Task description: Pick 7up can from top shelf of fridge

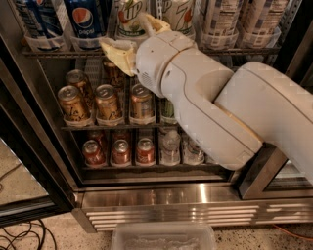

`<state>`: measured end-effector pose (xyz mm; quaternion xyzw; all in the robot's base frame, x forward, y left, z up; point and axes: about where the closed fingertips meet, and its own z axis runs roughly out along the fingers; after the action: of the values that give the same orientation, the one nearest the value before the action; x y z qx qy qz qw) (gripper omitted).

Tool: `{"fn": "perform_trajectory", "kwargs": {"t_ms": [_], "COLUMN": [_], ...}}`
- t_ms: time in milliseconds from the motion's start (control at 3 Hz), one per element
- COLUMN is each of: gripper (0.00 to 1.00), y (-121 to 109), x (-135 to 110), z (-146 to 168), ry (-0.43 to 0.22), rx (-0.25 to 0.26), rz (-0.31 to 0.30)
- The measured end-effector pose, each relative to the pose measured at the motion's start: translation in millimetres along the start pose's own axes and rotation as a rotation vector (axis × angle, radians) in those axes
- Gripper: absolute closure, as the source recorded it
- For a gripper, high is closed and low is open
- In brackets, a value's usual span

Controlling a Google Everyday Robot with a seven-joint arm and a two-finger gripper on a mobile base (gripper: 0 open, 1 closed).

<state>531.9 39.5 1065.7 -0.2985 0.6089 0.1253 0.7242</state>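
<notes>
Two white 7up cans stand on the top shelf of the fridge, the left 7up can and a second one to its right. My gripper is at the shelf's front edge, just below and in front of the left 7up can. Its cream fingers are spread open and hold nothing. One finger points left in front of the shelf edge and the other rises between the two 7up cans. My white arm covers the right half of the middle shelf.
Blue Pepsi cans stand left of the 7up cans and white cans to the right. Gold cans fill the middle shelf; red cans and bottles sit below. The black door frame is at left, a clear bin on the floor.
</notes>
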Motion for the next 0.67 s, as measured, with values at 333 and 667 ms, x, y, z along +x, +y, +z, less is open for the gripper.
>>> {"fn": "perform_trajectory", "kwargs": {"t_ms": [333,667], "gripper": [0.36,0.37], "y": [-2.6,-6.5], "x": [-0.9,-0.3], "z": [2.6,4.8], "ry": [0.04,0.086], "rx": [0.036,0.099], "rz": [0.01,0.021]}}
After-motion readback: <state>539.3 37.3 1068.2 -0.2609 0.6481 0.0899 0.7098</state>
